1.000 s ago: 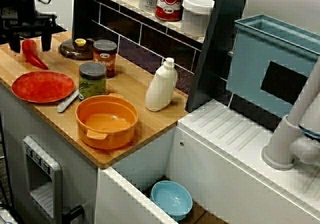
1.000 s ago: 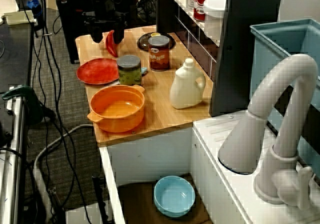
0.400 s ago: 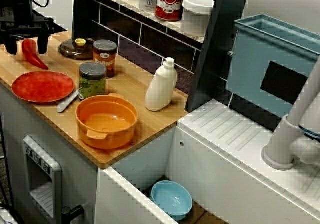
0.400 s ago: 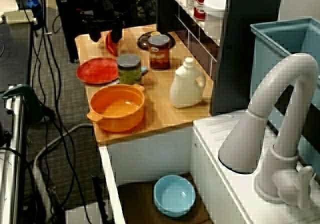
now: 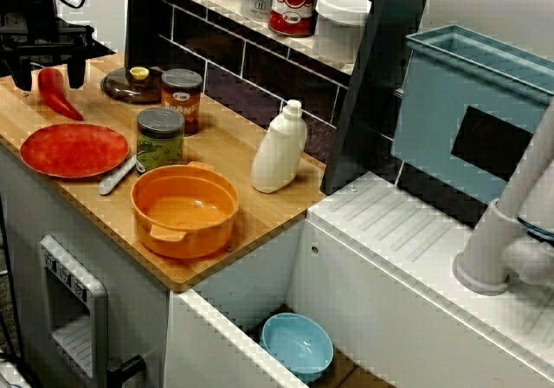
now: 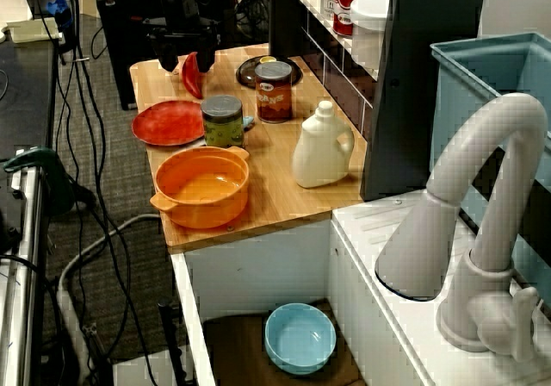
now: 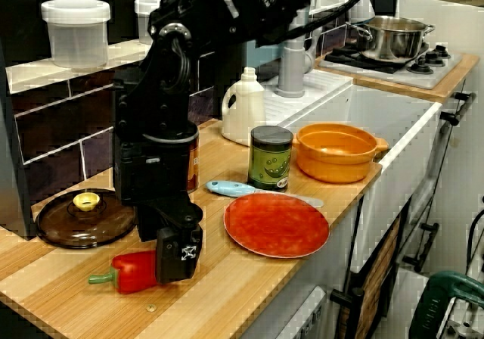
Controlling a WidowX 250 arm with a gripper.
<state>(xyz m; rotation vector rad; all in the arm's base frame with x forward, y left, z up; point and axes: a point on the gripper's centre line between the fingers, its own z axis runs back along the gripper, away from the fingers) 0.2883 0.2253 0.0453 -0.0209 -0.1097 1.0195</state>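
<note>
Since the red pepper (image 7: 130,272) lies flat on its side at the end of the counter (image 7: 227,286) far from the sink (image 7: 393,138), the gripper (image 5: 49,76) stands over it with fingers (image 7: 179,254) spread wide, one on each side. Farther along sit the red plate (image 7: 276,224) by the front edge and the brown lid (image 7: 76,218) by the back edge.

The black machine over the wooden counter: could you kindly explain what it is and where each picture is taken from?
It is a black robot arm ending in a two-fingered gripper. Two pictures look down from the sink side; the third looks along the wooden counter from the arm's end. The gripper is open, holding nothing, its fingers either side of a red bell pepper lying on the wood. Nearby: a dark glass lid, a red round plate, a green-labelled tin, an orange two-handled pot.
</note>
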